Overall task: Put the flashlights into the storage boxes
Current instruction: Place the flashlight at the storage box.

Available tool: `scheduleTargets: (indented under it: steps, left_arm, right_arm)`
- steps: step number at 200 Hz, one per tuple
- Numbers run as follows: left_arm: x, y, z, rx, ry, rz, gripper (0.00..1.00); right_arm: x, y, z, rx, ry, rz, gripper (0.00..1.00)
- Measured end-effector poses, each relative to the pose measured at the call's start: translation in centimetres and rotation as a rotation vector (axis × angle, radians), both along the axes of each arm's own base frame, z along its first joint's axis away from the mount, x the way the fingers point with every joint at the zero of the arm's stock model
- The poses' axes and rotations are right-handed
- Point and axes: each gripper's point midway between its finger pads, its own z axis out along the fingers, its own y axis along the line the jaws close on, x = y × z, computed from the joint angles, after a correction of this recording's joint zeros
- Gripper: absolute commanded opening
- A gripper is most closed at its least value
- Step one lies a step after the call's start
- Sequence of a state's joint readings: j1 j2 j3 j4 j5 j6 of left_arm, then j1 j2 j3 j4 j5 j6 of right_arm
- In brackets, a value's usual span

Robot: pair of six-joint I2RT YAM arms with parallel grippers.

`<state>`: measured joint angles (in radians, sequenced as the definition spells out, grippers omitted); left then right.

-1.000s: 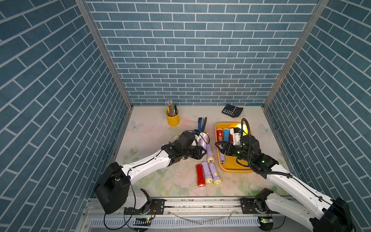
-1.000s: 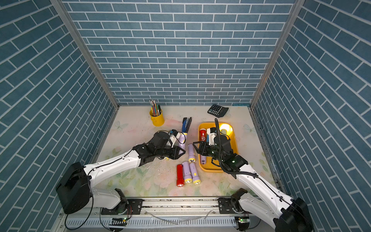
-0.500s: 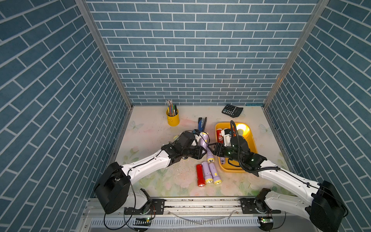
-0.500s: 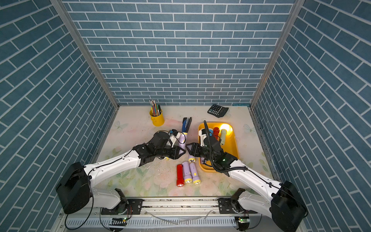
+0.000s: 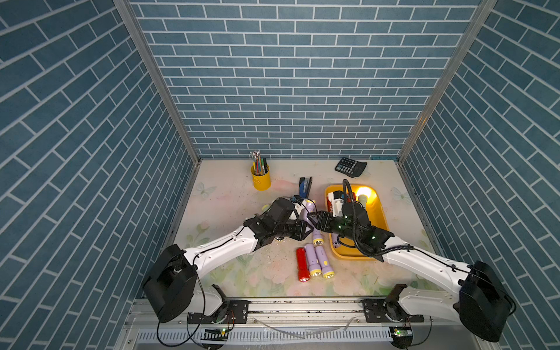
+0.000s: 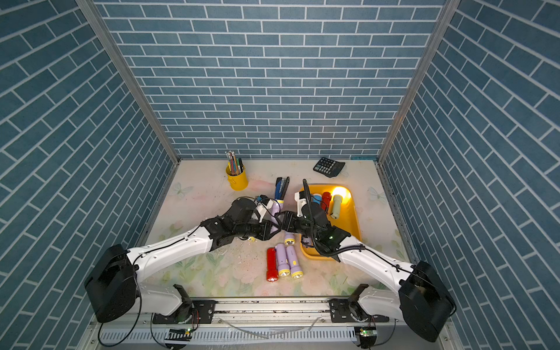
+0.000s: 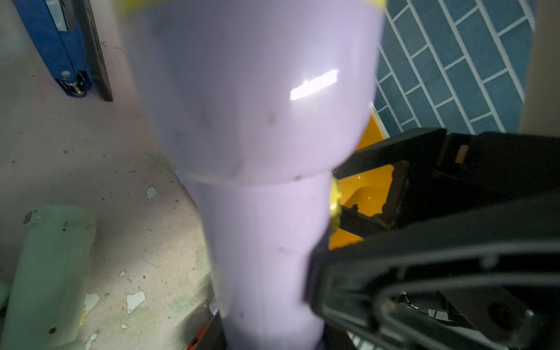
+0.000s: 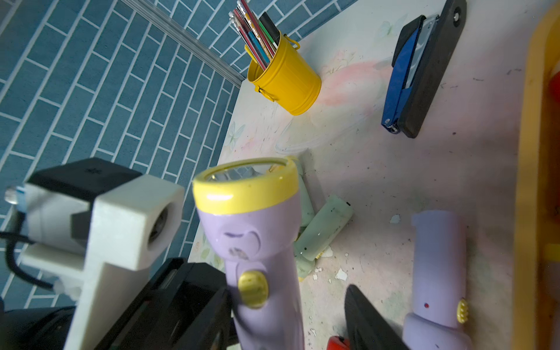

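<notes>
Blue walls (image 5: 272,91) surround the table (image 5: 230,200). The left gripper (image 5: 307,228) squeezes a purple flashlight (image 5: 304,210), probably holding it up so the right gripper (image 5: 315,219), open just beside it, can take it to the yellow tray (image 5: 377,212).

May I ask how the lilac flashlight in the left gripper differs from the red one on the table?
The lilac flashlight has a yellow head ring; the red flashlight looks red throughout. The lilac one is raised, head up; the red one lies flat. The left gripper clamps the lilac one; the red one is free. Both are outside the orange tray.
</notes>
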<state>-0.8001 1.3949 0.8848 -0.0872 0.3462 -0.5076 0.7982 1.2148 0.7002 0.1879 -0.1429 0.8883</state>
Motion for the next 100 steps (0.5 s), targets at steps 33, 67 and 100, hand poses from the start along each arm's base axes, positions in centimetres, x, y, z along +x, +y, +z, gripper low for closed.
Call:
scheduleTargets:
  steps: [33, 67, 100]
  left_arm:
    - [-0.1, -0.4, 0.2, -0.015, -0.002, -0.014, 0.15]
    - [-0.1, -0.5, 0.3, -0.023, -0.006, -0.018, 0.15]
    - [0.0, -0.6, 0.3, -0.025, -0.008, -0.017, 0.16]
  right_arm:
    - [0.8, 0.7, 0.4, 0.018, -0.004, -0.009, 0.53]
    - [1.0, 1.2, 0.3, 0.036, 0.003, -0.009, 0.45]
    - [1.1, 1.2, 0.3, 0.032, -0.003, -0.014, 0.35]
